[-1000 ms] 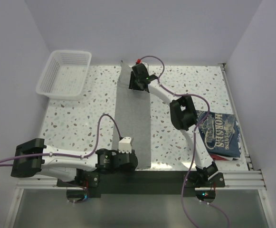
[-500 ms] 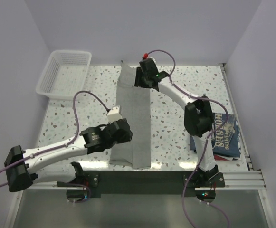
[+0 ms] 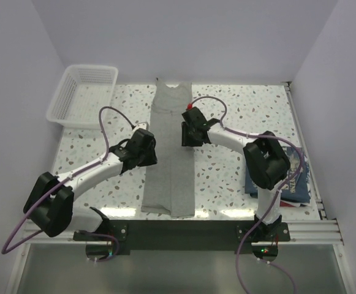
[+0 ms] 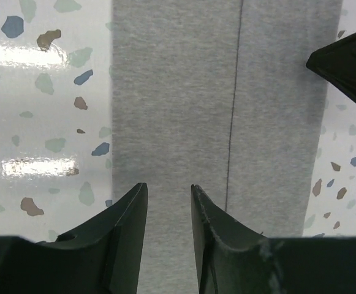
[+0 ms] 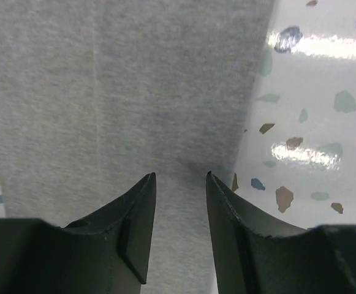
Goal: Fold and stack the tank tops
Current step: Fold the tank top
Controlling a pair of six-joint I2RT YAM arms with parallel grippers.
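The light grey tank top (image 3: 170, 159) lies flat as a long narrow strip down the middle of the table, neck at the far end. My left gripper (image 3: 148, 147) is open over its left edge; the grey cloth (image 4: 227, 92) runs down the middle of the left wrist view, with the folded edge as a thin line. My right gripper (image 3: 187, 133) is open over the strip's right edge (image 5: 122, 86), about level with the left one. The navy tank top with white lettering (image 3: 293, 177) lies folded at the right edge, with a bit of red (image 3: 286, 202) under it.
A white mesh basket (image 3: 83, 95) stands at the far left corner. The speckled tabletop (image 3: 98, 165) shows on both sides of the strip. A metal rail (image 3: 306, 147) runs along the right side.
Both grippers have moved from the grey top's ends to its middle: the left from the near end, the right from the far end. The top now lies flat at full length.
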